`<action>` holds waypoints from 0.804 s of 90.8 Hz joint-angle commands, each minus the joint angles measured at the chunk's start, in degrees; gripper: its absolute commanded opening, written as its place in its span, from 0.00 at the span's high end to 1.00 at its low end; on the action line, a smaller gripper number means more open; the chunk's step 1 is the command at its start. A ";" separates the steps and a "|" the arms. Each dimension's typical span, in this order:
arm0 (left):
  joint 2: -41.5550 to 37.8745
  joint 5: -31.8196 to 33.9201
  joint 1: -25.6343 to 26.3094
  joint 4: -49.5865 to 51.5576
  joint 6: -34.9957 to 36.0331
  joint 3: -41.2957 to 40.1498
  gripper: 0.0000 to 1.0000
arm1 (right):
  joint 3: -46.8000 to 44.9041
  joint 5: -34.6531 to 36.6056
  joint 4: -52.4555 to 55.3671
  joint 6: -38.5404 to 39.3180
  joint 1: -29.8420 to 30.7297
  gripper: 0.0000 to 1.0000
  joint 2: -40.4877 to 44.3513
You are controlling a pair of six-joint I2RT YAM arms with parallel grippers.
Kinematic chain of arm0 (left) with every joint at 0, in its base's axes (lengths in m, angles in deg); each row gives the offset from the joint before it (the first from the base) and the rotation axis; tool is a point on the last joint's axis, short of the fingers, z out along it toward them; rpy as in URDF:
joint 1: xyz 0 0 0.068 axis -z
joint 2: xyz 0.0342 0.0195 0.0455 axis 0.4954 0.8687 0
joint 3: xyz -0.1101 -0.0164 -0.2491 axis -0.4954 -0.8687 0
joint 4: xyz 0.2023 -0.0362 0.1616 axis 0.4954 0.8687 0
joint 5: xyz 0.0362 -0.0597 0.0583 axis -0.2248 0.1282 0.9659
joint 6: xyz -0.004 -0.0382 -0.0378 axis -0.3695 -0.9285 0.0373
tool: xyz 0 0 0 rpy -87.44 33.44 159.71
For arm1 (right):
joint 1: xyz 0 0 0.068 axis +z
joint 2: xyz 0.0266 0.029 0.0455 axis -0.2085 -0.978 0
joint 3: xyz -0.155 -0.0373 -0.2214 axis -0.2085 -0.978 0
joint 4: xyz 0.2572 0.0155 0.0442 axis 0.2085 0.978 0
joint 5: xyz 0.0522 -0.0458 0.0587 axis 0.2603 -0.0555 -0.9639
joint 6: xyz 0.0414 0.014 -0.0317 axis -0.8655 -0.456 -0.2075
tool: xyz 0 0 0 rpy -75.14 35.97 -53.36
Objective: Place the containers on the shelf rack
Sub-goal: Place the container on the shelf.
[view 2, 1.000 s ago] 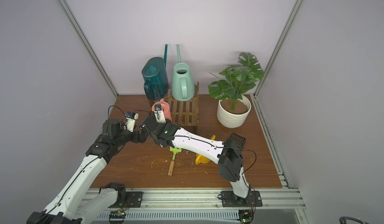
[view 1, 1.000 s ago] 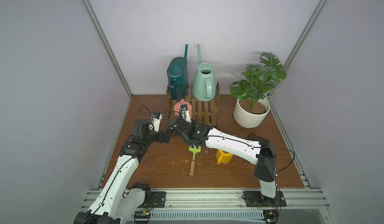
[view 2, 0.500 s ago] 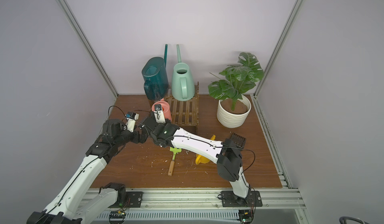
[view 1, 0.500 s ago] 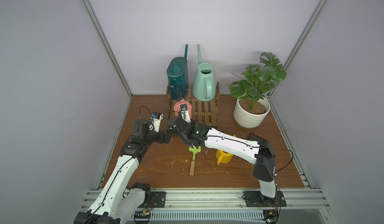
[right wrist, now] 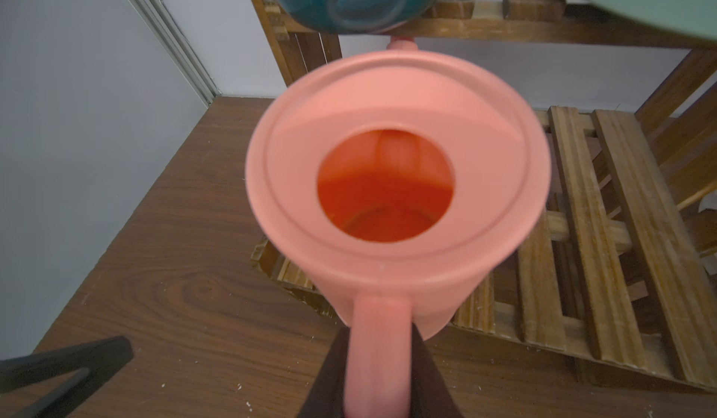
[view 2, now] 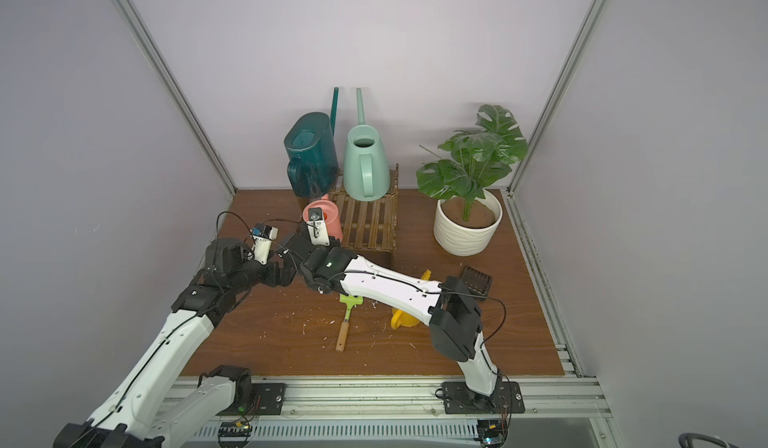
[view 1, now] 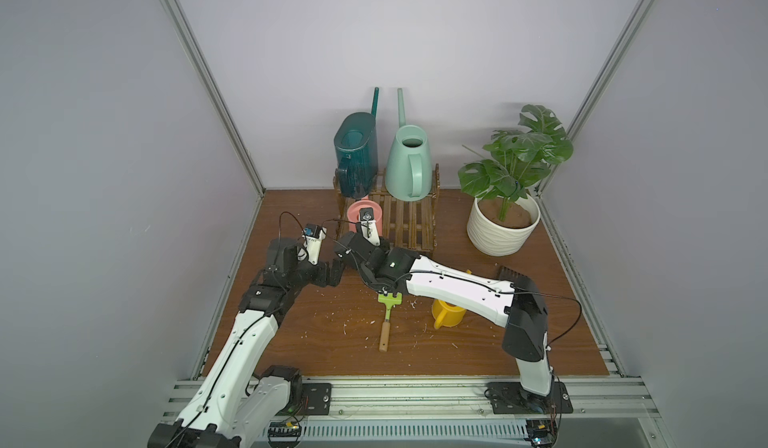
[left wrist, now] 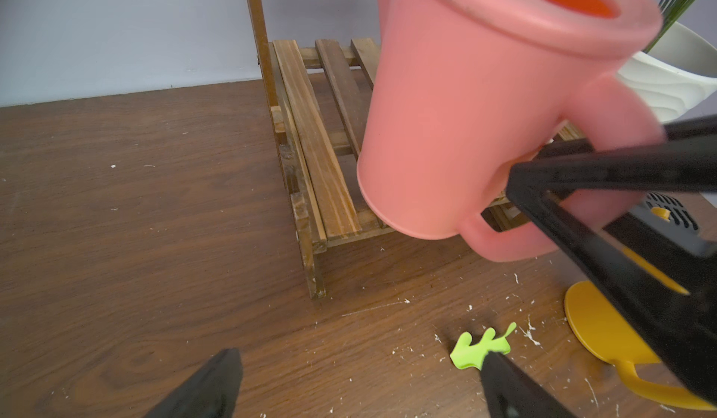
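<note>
The right gripper (right wrist: 378, 334) is pinching the handle (right wrist: 378, 377) of the pink watering can (right wrist: 395, 202) — jaws narrow, one on each side. The can is pointing away from it, tilting over the left edge of the shelf rack (view 1: 409, 225), on the lower tier, just left of centre in both top views. It is showing a mug-like body and a round top opening. The left gripper (left wrist: 361, 358) is hanging wide open beside it — the farther one.
</note>
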 commanded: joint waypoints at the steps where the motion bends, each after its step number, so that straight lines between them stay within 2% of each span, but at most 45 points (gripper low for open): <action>1: -0.07 -0.90 -0.59 0.13 -0.35 -0.43 0.01 | -0.25 -1.31 0.65 -0.95 -0.91 0.72 -1.23; 50: -0.14 -1.40 -0.59 0.13 -0.35 -0.73 0.02 | -2.18 -1.76 -0.22 -1.50 0.33 0.53 3.51; 73: -1.12 -0.68 -0.59 0.54 0.82 -0.56 0.02 | -8.35 -1.62 -2.84 -2.65 1.55 0.47 9.25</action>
